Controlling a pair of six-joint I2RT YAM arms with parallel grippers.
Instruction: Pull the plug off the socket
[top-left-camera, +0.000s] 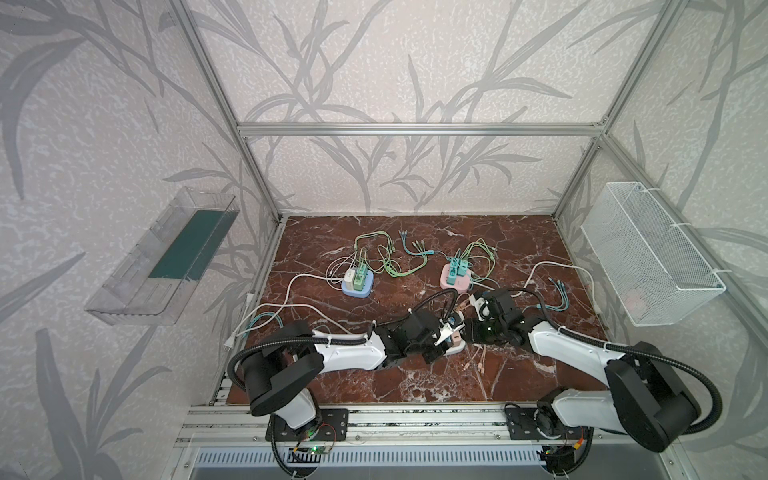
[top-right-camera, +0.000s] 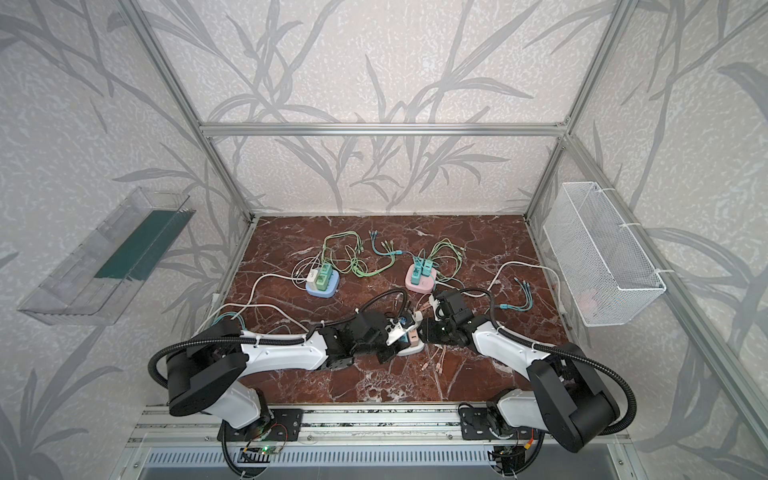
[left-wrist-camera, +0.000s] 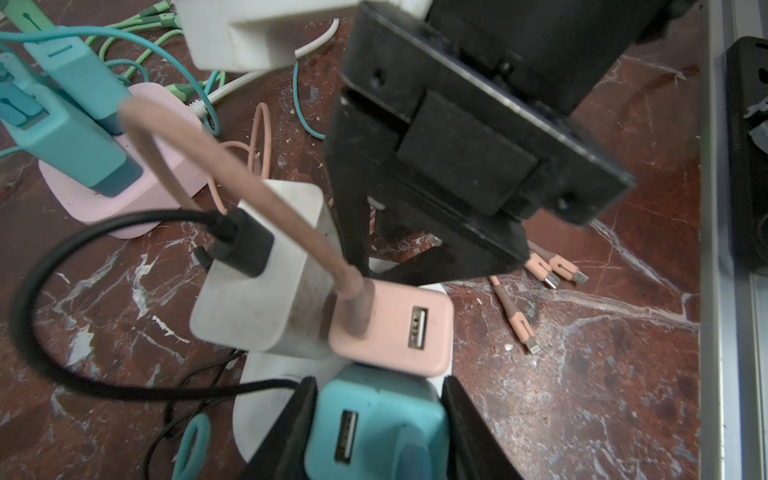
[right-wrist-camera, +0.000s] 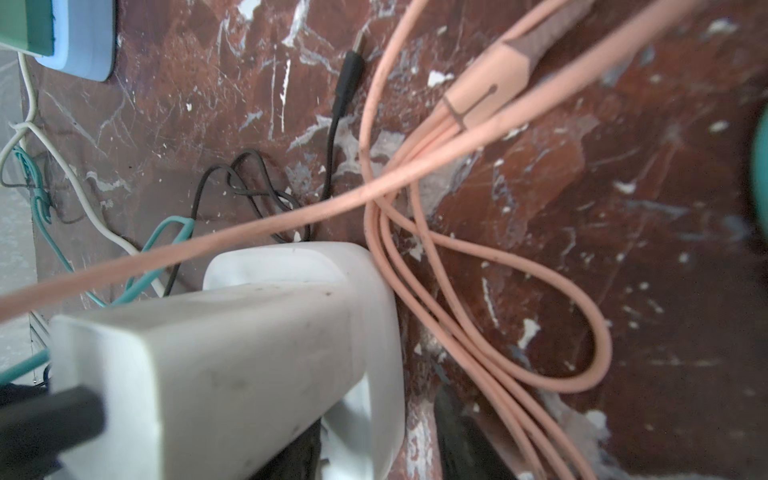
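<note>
Gripping teal square plastic plug (left-wrist-camera: 374, 415) with left gripper (left-wrist-camera: 376, 432); seated in white plastic socket base (left-wrist-camera: 266, 374), front-centre of brown marble tabletop (left-wrist-camera: 582, 395). Straddling base edge with right gripper (left-wrist-camera: 415, 266), not yet clamped. Risks: lifting the whole base if that hold slips; snagging pink charger (left-wrist-camera: 395, 328), pink cable (left-wrist-camera: 249, 195), white charger (left-wrist-camera: 266, 291) just beside.

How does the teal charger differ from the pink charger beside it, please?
The teal charger is clamped between the left gripper's fingers; the pink charger stands free. The pink charger carries a pink cable; any cable on the teal charger is too blurred to tell. Both stand on the white socket base.
</note>
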